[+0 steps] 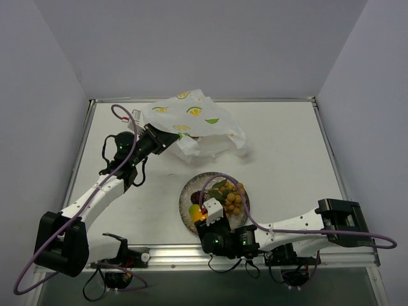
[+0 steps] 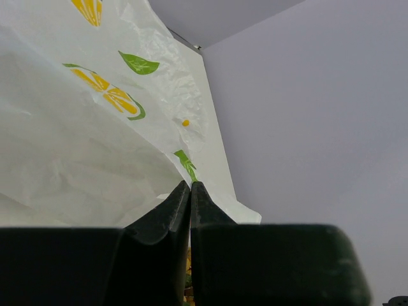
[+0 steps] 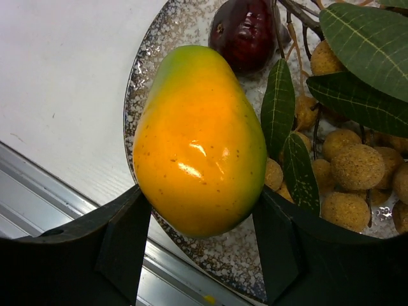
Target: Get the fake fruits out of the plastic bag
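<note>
The white plastic bag [image 1: 191, 121] printed with citrus slices hangs lifted at the back of the table. My left gripper [image 1: 159, 141] is shut on its edge; in the left wrist view the fingertips [image 2: 190, 186] meet against the bag [image 2: 76, 146]. The yellow-orange mango [image 3: 201, 140] sits between the fingers of my right gripper [image 3: 201, 191], which touch both its sides, over the near edge of the speckled plate [image 3: 255, 255]. A maroon ball [image 3: 245, 32] and the berry bunch [image 3: 357, 166] with green leaves lie on the plate [image 1: 189, 191]. The orange ball and the other maroon ball are hidden.
The plate stands near the table's front edge, close to the metal rail [image 1: 166, 252]. Purple cables [image 1: 127, 153] run along both arms. Grey walls enclose the table on the left, back and right.
</note>
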